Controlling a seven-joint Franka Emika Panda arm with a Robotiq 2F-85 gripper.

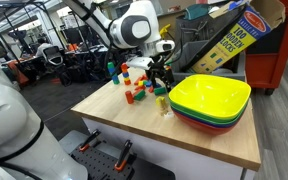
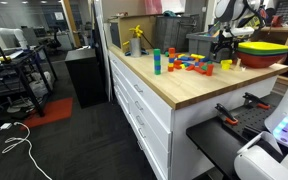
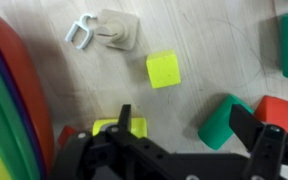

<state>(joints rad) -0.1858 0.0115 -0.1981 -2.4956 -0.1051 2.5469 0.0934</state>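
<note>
My fingers [image 1: 158, 80] hang point-down over the bench [image 1: 114, 120], just above the scattered blocks [image 1: 136, 92], mid-bench. Spread wide open. The blocks are orange, red and green, mostly left of my fingers. A blue-and-green stack [image 1: 112, 72] stands upright near the far left edge. A small yellow-green block [image 1: 164, 103] sits on the near side, just beside the stacked bowls [image 1: 210, 100]. Bowls on the right: yellow on top, red and green under. Far right, behind: a tilted wood-blocks box [image 1: 234, 38] and a red cabinet [image 1: 271, 50].
</note>
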